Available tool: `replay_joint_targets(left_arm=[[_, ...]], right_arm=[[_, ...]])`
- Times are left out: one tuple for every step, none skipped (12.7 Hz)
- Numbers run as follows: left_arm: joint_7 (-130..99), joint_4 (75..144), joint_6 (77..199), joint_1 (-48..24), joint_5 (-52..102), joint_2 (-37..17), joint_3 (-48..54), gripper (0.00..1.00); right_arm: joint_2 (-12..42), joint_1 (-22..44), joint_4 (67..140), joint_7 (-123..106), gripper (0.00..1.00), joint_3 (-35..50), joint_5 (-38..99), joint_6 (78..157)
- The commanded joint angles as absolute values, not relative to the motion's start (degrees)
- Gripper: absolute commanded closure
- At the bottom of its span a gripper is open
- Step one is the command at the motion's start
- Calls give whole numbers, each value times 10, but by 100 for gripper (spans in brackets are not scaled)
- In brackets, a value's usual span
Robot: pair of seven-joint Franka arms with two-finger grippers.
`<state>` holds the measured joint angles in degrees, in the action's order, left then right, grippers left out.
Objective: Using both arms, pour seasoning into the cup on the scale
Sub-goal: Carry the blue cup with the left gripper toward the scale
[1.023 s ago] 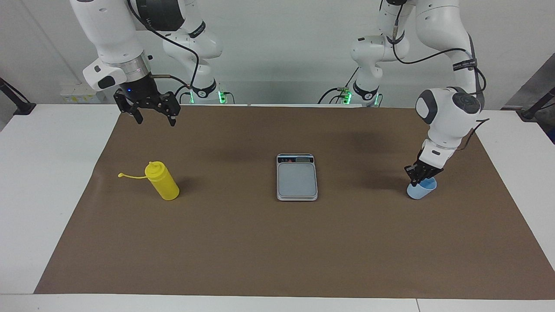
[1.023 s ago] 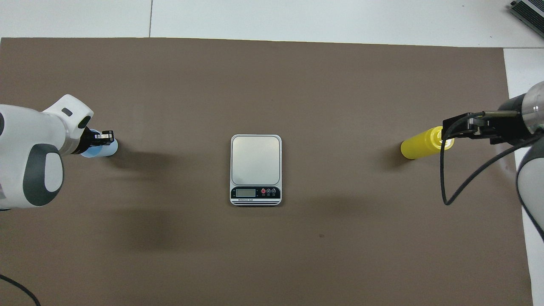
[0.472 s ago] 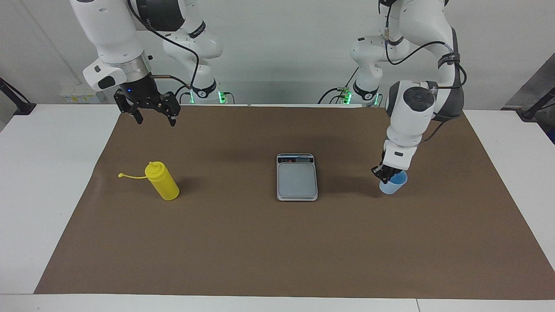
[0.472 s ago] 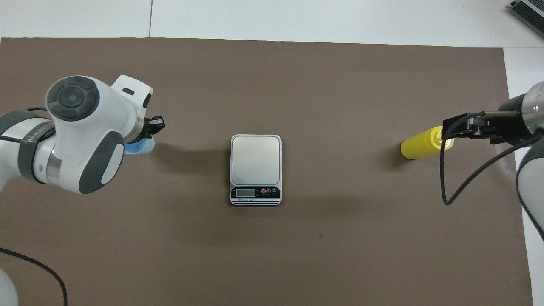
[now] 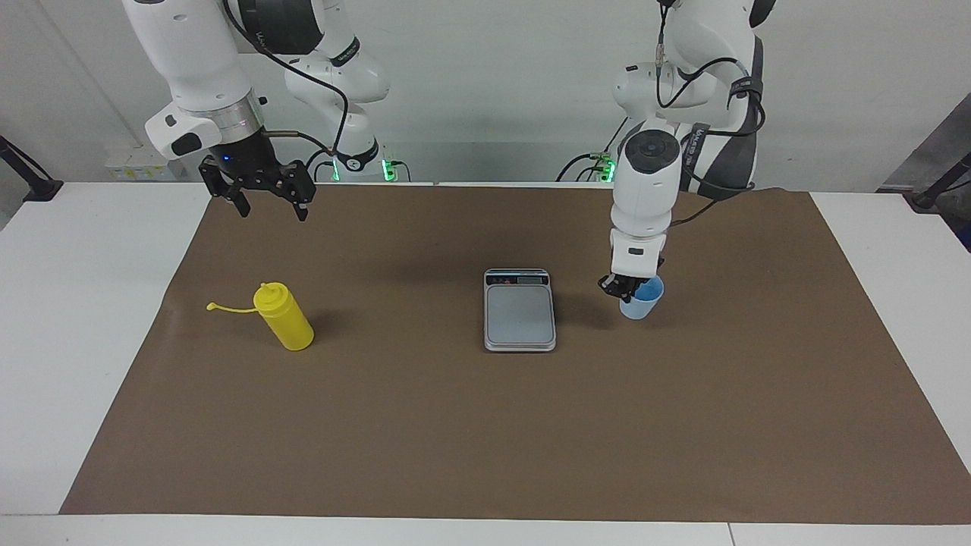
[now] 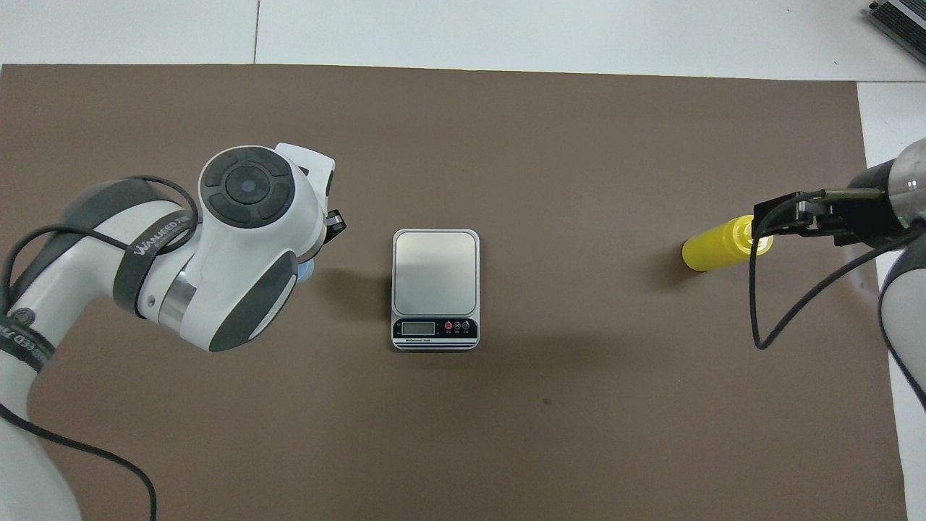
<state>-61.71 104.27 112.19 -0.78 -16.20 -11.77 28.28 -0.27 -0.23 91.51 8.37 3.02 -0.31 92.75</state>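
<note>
Yellow plastic marks the seasoning [image 5: 284,327], which stands on the brown mat [image 5: 455,432] at the right arm's end of the bench [image 5: 83,318]. Its long axis is close to upright, and its ribbed cap is at the top with the thin strap trailing sideways toward the bench's edge on that end. The right end effector [image 5: 267,205] hangs in the air with its fingers spread wide and nothing between them.

The left end effector [image 5: 625,287] is clamped on the rim of the cup [image 5: 639,302], beside the scale [image 5: 520,311] on the side of the left arm's end. The cup's mouth faces up and its taper narrows downward; its base is off the mat. I see nothing in the cup.

From the facing view the cup and the fingers on its rim are plain. In the overhead view the left arm's white wrist covers nearly all of the cup [image 6: 307,270], leaving a sliver of blue. That overhead view shows the scale's [image 6: 435,289] display strip on the short edge nearest the robots, and the weighing plate carries nothing.
</note>
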Motion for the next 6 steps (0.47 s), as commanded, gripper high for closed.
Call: replay_joint_targets(left_arm=[[-690, 1006, 1085, -16, -183, -142, 304, 100], [-710, 981, 1083, -17, -181, -154, 310, 100], [-738, 963, 1064, -17, -181, -169, 315, 100], [-767, 946, 1047, -22, -185, -188, 325, 100], [-779, 937, 1042, -25, -186, -197, 330, 100], [-785, 933, 1030, -32, -202, -205, 332, 100]], right_arm=[[-15, -10, 930, 87, 0, 35, 5, 932], [-15, -10, 930, 87, 0, 35, 5, 932], [-15, -10, 930, 87, 0, 35, 5, 932], [-15, -10, 930, 87, 0, 35, 5, 932], [-15, -10, 930, 87, 0, 35, 5, 932], [-15, -10, 930, 87, 0, 35, 5, 932]])
